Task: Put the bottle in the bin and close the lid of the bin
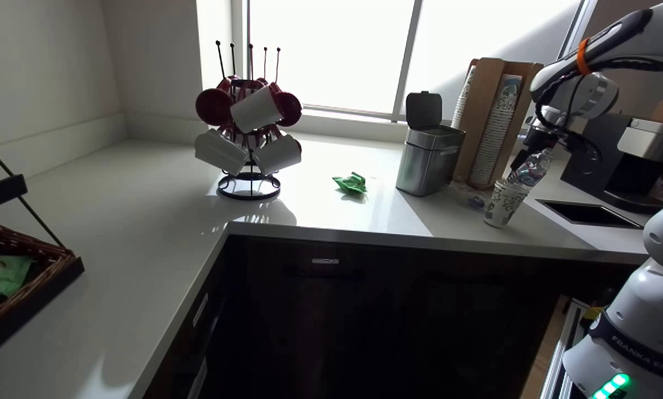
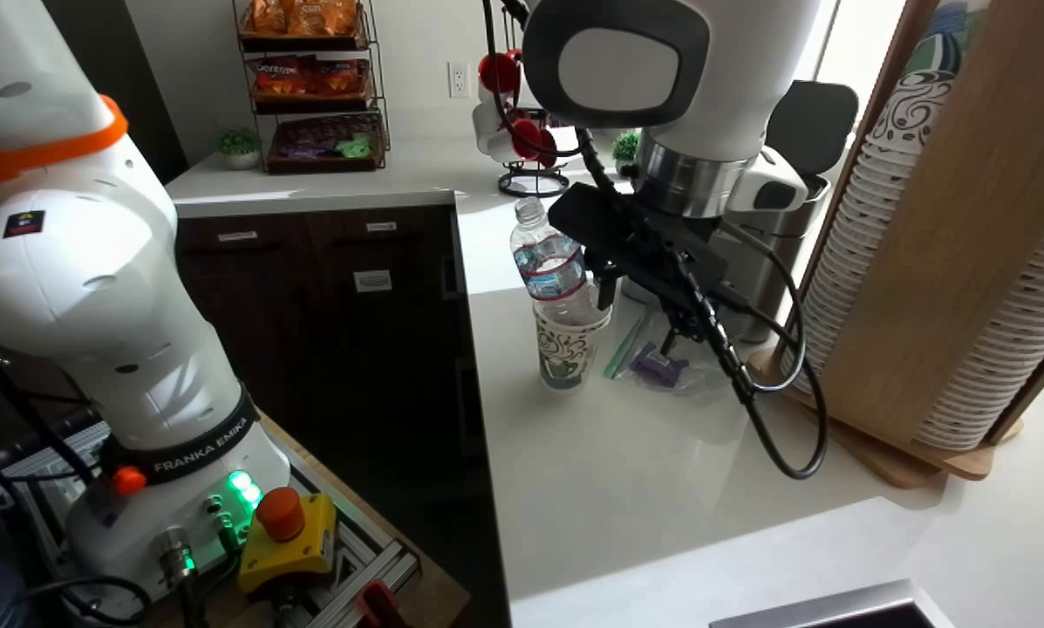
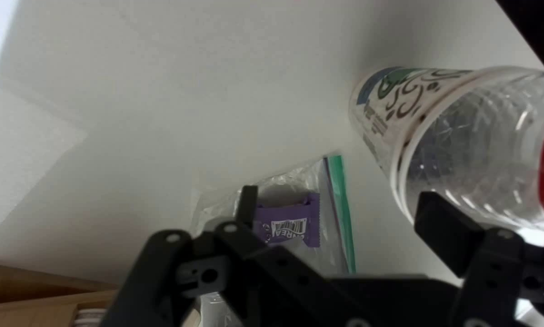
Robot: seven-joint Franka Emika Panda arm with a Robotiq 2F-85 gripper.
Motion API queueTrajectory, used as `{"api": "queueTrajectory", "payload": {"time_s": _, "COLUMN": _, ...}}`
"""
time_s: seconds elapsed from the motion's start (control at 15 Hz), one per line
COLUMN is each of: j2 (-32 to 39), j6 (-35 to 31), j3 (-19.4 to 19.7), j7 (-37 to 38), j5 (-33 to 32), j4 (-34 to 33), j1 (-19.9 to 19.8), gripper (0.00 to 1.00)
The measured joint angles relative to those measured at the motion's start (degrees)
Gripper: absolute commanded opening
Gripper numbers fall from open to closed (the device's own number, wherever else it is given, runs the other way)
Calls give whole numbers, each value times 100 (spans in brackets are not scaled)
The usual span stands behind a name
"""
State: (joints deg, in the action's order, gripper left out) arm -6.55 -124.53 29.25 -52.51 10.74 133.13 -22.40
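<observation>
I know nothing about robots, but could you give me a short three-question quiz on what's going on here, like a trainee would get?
1. True or false: the lid of the bin stands open.
2. Where is the bottle? A) in the bin B) in a patterned paper cup C) on the lid
3. Fill the blank with open or shut: the gripper is ____.

Key: 1 true; 2 B; 3 open.
</observation>
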Motion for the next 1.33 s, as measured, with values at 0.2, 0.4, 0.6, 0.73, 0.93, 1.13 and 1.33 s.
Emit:
{"api": "queueTrajectory", "payload": {"time_s": 0.2, "j2": 1, "j6": 0, "j3": -41, "j7": -8, "j5": 43, "j4": -1, "j1": 9, "gripper": 81}}
{"api": "queueTrajectory", "payload": {"time_s": 0.4, "j2": 6, "j6": 0, "j3": -97, "j7": -13, "j5": 83, "j4": -1, "j1": 39, "gripper": 84}}
{"api": "queueTrajectory", "payload": {"time_s": 0.6, "j2": 19, "j6": 0, "j3": -175, "j7": -28, "j5": 170, "j4": 0, "j1": 77, "gripper": 71}}
{"api": "queueTrajectory", "payload": {"time_s": 0.73, "j2": 28, "j6": 0, "j3": -233, "j7": -33, "j5": 207, "j4": 0, "j1": 105, "gripper": 53}}
{"api": "queueTrajectory", "payload": {"time_s": 0.93, "j2": 27, "j6": 0, "j3": -302, "j7": -41, "j5": 259, "j4": -18, "j1": 153, "gripper": 31}}
{"api": "queueTrajectory", "payload": {"time_s": 1.13, "j2": 26, "j6": 0, "j3": -359, "j7": -48, "j5": 268, "j4": -45, "j1": 189, "gripper": 9}}
{"api": "queueTrajectory", "payload": {"time_s": 1.33, "j2": 25, "j6": 0, "j3": -398, "j7": -54, "j5": 268, "j4": -95, "j1": 209, "gripper": 0}}
